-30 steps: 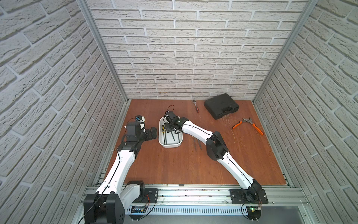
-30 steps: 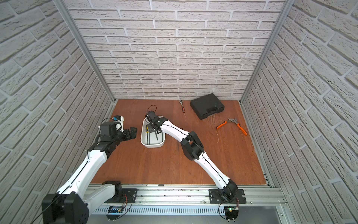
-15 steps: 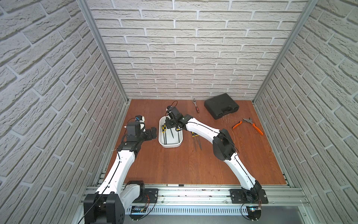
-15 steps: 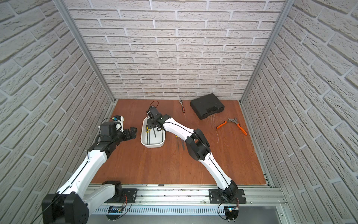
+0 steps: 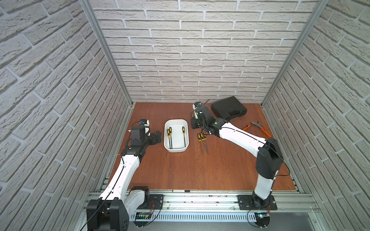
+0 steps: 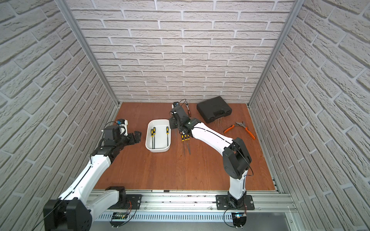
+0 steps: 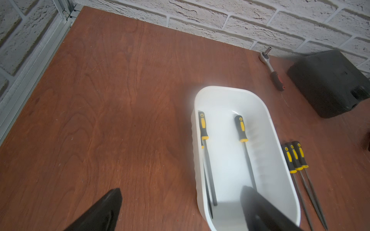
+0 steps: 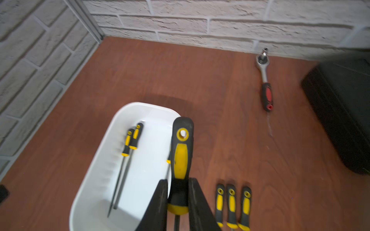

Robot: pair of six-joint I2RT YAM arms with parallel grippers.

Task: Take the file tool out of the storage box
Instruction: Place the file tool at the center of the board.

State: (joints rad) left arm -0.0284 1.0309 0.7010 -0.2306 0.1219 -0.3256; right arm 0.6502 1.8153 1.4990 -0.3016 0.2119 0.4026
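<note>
The white storage box lies left of centre in both top views and holds three yellow-and-black files. My right gripper is shut on the black neck of another file tool, whose handle sticks out past the fingers. In a top view this gripper hangs just off the box's far right corner, outside the rim. My left gripper stands wide open and holds nothing. It sits at the box's left wall, with one finger in front of the box in the left wrist view.
Three more files lie side by side on the wood, right of the box. A black moulded case sits at the back right, orange-handled pliers to its right, and a ratchet wrench near the back wall.
My right gripper has come up out of the box with the file and moved right, from over the box to beside its far right corner. The left arm has not moved.
</note>
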